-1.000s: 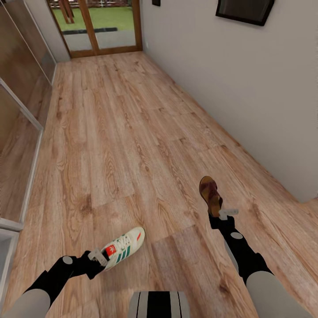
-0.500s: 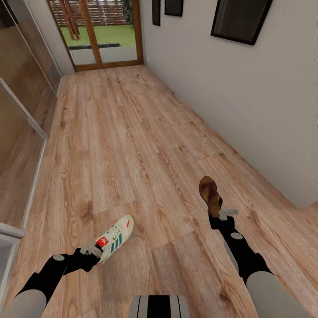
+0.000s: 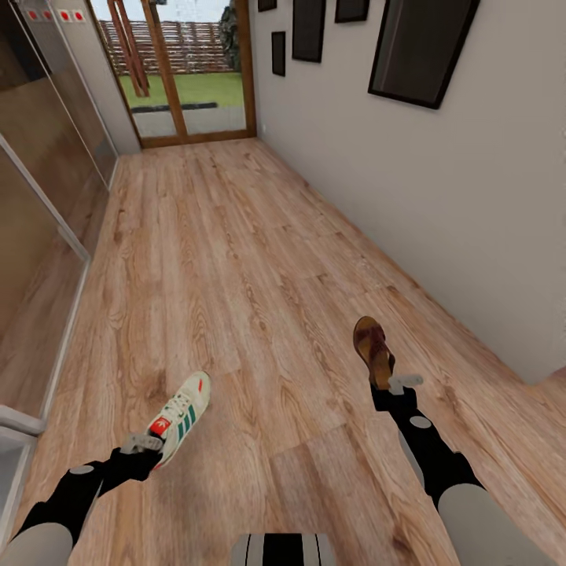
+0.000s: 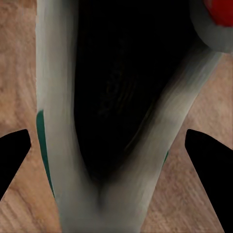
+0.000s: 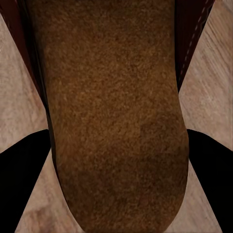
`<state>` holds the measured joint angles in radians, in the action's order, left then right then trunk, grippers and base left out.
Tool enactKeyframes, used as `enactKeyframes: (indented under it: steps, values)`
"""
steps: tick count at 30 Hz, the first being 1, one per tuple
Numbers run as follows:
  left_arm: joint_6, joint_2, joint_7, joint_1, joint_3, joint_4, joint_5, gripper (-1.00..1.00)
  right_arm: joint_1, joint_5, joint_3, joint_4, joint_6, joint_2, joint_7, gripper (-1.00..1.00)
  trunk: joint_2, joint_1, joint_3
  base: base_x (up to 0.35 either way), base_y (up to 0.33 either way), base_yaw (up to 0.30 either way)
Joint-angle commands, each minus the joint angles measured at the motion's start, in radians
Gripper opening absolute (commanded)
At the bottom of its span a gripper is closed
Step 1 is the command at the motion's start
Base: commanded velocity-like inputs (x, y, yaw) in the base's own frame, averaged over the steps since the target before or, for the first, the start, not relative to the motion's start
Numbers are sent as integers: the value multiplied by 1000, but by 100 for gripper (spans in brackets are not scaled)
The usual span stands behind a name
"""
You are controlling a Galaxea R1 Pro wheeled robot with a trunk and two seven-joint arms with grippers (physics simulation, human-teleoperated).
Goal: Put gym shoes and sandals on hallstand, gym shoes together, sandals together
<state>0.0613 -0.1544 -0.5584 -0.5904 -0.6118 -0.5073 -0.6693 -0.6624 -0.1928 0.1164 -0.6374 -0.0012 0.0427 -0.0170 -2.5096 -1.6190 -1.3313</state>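
Observation:
A white gym shoe (image 3: pixel 181 407) with green stripes and a red tongue mark hangs just above the corridor floor (image 3: pixel 236 236), toe pointing away, my left gripper (image 3: pixel 148 445) shut on its heel end. In the left wrist view the gym shoe (image 4: pixel 58 97) shows its dark opening between the black fingers (image 4: pixel 13 155). A dark brown sandal (image 3: pixel 372 343) is held out ahead of me, my right gripper (image 3: pixel 396 384) shut on its heel. Its tan footbed (image 5: pixel 111 107) sits between the fingers (image 5: pixel 209 165) in the right wrist view. The hallstand is out of view.
A plain wall (image 3: pixel 440 220) with dark picture frames (image 3: pixel 421 49) runs along the right. Glass and wood panels (image 3: pixel 39 259) line the left. A wood-framed glass door (image 3: pixel 189 71) closes the far end. Open plank floor stretches ahead.
The head camera has tilted up, showing more of the wall and door. My left arm has carried the gym shoe leftward. The right arm and sandal have stayed put.

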Motion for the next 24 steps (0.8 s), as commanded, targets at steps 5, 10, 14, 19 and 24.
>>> enactKeyframes:
  steps: [5, 10, 14, 19, 24]
  values:
    - [-51, 2, 18, 7, -72, 5, -4, -100, 0, -10, 4, 19, -1, 0, 0, -100, 1, 2, 19, 0, 0, 0]
    - [-201, 15, 117, 85, -174, 55, -1, -100, 1, -11, 5, 107, -28, 0, 0, -100, 2, 5, 38, 0, 0, 0]
    - [-310, 17, 179, 122, -272, 138, -2, -100, 41, -9, 7, 123, -59, 5, 9, -100, 3, 6, 57, 0, 0, -50]
    - [-356, 16, 183, 141, -339, 185, -2, -100, 110, -8, 9, 124, -152, 10, 37, -100, 4, 9, 84, 0, 0, -81]
    - [-379, 18, 184, 162, -359, 198, -3, -100, 179, -8, 9, 126, -233, 11, 45, -100, 5, 11, 111, 0, 0, -85]
